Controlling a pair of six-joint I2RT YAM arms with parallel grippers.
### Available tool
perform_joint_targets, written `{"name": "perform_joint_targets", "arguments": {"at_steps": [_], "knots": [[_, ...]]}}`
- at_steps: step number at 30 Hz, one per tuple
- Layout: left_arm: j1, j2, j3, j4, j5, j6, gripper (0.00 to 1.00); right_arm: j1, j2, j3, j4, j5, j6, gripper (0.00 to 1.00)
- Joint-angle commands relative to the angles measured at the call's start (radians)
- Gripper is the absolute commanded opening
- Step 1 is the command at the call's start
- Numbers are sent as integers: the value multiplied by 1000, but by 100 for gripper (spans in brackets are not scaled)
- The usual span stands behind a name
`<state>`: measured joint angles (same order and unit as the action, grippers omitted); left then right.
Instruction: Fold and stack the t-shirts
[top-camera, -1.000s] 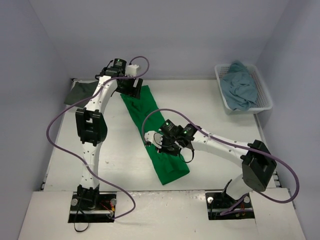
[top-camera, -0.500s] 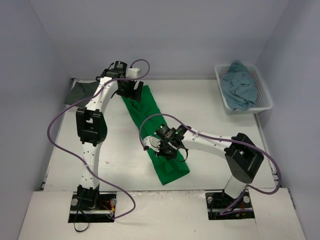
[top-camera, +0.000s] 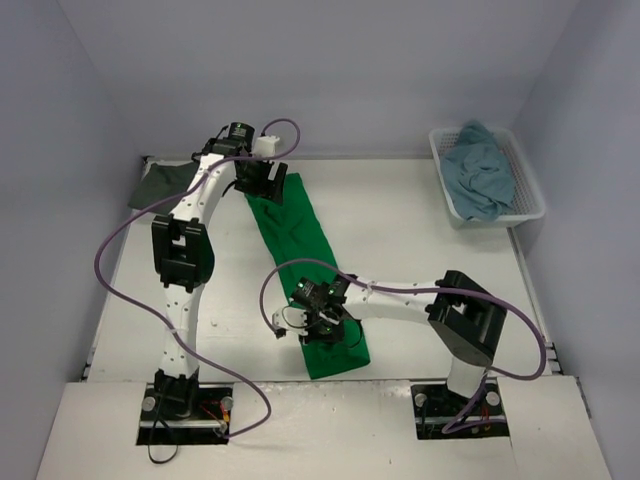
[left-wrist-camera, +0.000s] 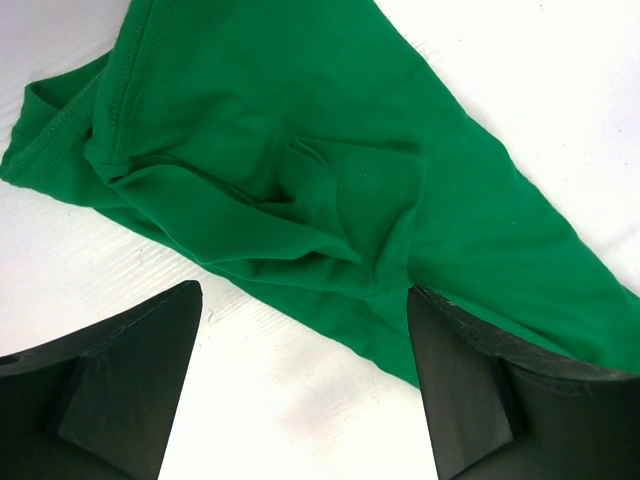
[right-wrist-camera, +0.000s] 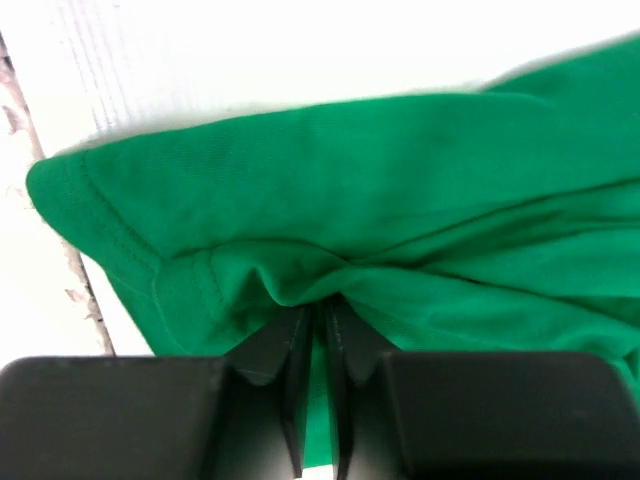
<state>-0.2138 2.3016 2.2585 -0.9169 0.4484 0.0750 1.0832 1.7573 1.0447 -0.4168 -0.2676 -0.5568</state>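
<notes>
The green shirt (top-camera: 295, 225) lies in a long strip across the table (top-camera: 420, 230). The right gripper (top-camera: 322, 322) is pinched tight on a small fold at the shirt's near end, and the left gripper (top-camera: 262, 180) hangs wide open just above the far end, holding nothing. Only a little cloth is in the pinch, so it may slip out if the arm pulls, and the loose far end may drag and bunch up.

The green t-shirt (left-wrist-camera: 330, 170) runs off the top and right edges of the left wrist view. From above, the left arm (top-camera: 198, 190) hides part of the far-left dark grey t-shirt (top-camera: 152, 188).
</notes>
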Motion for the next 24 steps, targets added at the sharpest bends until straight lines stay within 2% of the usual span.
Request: {"name": "perform_joint_targets", "arguments": {"at_steps": [1, 4, 5, 7, 13, 15, 20, 24], "knots": [[5, -76, 38, 9, 21, -7, 77, 32, 114, -29, -25, -79, 12, 9], [7, -73, 38, 4, 16, -3, 78, 30, 125, -22, -22, -56, 18, 15], [8, -71, 39, 3, 16, -4, 77, 30, 123, -17, -22, -55, 30, 23], [10, -70, 42, 1, 16, -4, 77, 30, 117, -17, -23, -47, 38, 31], [10, -68, 50, 0, 6, -4, 78, 8, 71, -12, -25, 39, 49, 39], [10, -74, 50, -3, -8, 6, 77, -6, 31, 6, -23, 47, 54, 47], [19, -68, 90, -48, -11, 14, 78, -55, -53, 44, -27, 57, 58, 52], [24, -96, 81, -54, -11, 16, 77, -59, -105, 48, -30, 67, 70, 53]]}}
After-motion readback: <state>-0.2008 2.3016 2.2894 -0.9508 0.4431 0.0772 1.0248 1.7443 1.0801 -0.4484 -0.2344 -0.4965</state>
